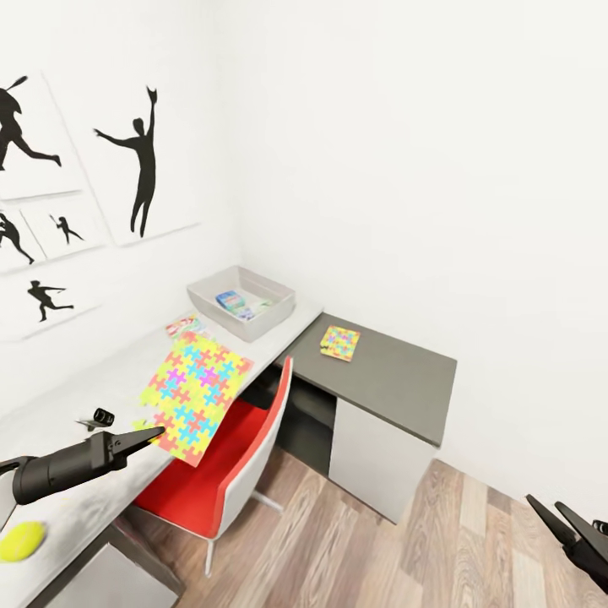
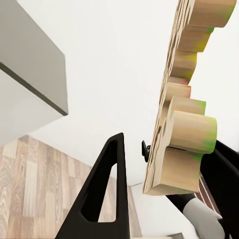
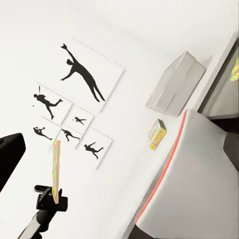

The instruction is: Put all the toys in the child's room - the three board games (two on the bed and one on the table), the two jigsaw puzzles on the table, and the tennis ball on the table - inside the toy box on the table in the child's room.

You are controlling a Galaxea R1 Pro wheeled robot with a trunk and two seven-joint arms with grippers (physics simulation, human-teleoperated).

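The left tool (image 1: 156,434) holds the large jigsaw puzzle (image 1: 196,391) by its near corner. In the left wrist view the thick wooden edge of this puzzle (image 2: 181,119) stands between the two dark fingers (image 2: 107,184), so the tool is closed on it. From the head view the sheet seems lifted and tilted above the worktop (image 1: 76,405), but I cannot tell if its far edge touches the surface.

The toy box (image 1: 242,301) stands at the far end of the worktop, in the corner by the wall, straight ahead of the held puzzle along its long axis. So the coming move is, in my judgement, a carry forward and away from the robot, then a lowering over the rim. The left arm is clearly the nearer one. The box already holds some colourful items (image 1: 237,303); they are too small to name.

The second, smaller jigsaw puzzle (image 1: 340,342) lies flat on the dark cabinet top (image 1: 397,371), to the right of the box. A flat colourful box (image 1: 185,325) lies on the worktop between the held puzzle and the toy box. The yellow-green tennis ball (image 1: 22,540) rests on the worktop near the robot, at the left.

The right tool (image 1: 564,522) hangs low over the wooden floor (image 1: 439,540), well apart from everything, with its fingers spread and empty.

I can read no writing or label.
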